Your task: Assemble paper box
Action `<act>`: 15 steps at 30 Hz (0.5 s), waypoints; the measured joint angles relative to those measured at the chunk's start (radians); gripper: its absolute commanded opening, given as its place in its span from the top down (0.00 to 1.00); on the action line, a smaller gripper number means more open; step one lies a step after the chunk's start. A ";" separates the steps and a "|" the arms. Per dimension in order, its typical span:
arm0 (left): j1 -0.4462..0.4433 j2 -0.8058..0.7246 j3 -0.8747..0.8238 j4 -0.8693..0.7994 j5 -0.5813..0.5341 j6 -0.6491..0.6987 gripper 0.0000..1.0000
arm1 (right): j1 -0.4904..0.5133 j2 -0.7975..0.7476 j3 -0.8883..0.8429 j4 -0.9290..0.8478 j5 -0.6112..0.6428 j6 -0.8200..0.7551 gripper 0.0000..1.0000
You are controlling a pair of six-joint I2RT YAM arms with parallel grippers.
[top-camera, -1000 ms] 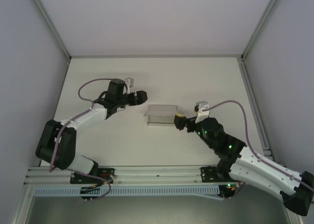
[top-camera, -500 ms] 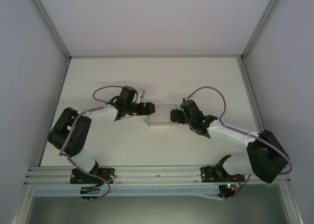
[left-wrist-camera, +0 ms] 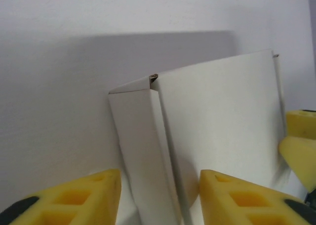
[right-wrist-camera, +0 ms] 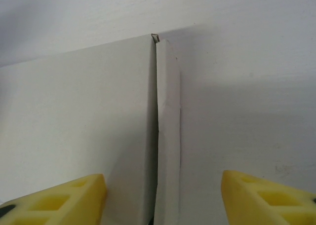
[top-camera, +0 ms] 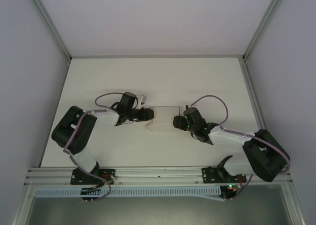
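Observation:
The paper box (top-camera: 163, 118) is a small, flat white card box lying on the white table (top-camera: 207, 82) between my two grippers. My left gripper (top-camera: 148, 114) is at its left end, and in the left wrist view it (left-wrist-camera: 160, 198) stands open, its yellow fingers (left-wrist-camera: 74, 200) on either side of the box's narrow side flap (left-wrist-camera: 140, 151). My right gripper (top-camera: 176, 121) is at the box's right end. In the right wrist view it (right-wrist-camera: 163, 198) is open too, with the box's edge seam (right-wrist-camera: 165, 126) between its widely spread pads (right-wrist-camera: 269, 198).
Grey enclosure walls (top-camera: 29, 77) and metal frame posts (top-camera: 49, 22) border the table on three sides. A slotted rail (top-camera: 158, 178) runs along the near edge by the arm bases. The right gripper's yellow fingertip (left-wrist-camera: 298, 146) shows past the box in the left wrist view.
Both arms have swung in toward the box from either side. Each gripper was clear of it one second ago and now straddles one end. The box has barely moved.

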 measured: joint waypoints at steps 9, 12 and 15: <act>0.041 0.011 -0.064 0.154 0.080 -0.050 0.85 | -0.033 -0.153 0.047 -0.122 0.025 0.027 0.02; 0.072 0.018 -0.097 0.220 0.122 -0.077 0.92 | -0.064 -0.190 0.048 -0.122 -0.006 0.058 0.00; 0.091 0.030 -0.115 0.277 0.151 -0.100 0.97 | -0.093 -0.191 0.041 -0.101 -0.067 0.100 0.00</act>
